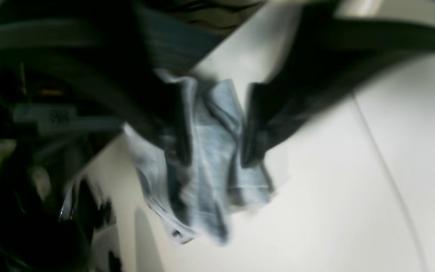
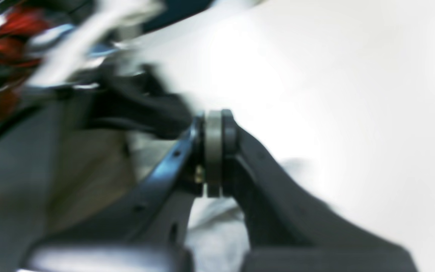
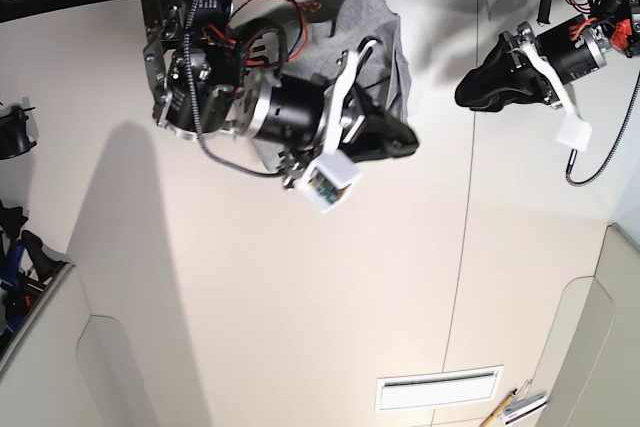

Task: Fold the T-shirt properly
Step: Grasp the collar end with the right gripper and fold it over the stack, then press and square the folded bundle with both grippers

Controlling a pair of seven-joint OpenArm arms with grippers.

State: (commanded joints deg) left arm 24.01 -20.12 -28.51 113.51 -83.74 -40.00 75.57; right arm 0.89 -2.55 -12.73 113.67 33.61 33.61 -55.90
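The grey T-shirt (image 3: 375, 32) lies bunched at the table's far edge, partly hidden under the arm on the base view's left. That arm's right gripper (image 3: 405, 137) points right, just beyond the cloth's near edge. In its wrist view the right gripper (image 2: 213, 113) is shut on nothing; the T-shirt (image 2: 213, 230) lies pale below the pads. The left gripper (image 3: 465, 92) hovers to the shirt's right, apart from it. The blurred left wrist view shows the left gripper (image 1: 213, 162) with fingers apart and the crumpled T-shirt (image 1: 213, 143) behind the gap.
The white table (image 3: 300, 297) has a seam (image 3: 462, 207) running front to back. A slotted vent (image 3: 437, 389) and a pencil (image 3: 500, 411) sit near the front right. Dark gear (image 3: 12, 132) lines the left edge. Red and black cables (image 3: 290, 7) loop over the shirt.
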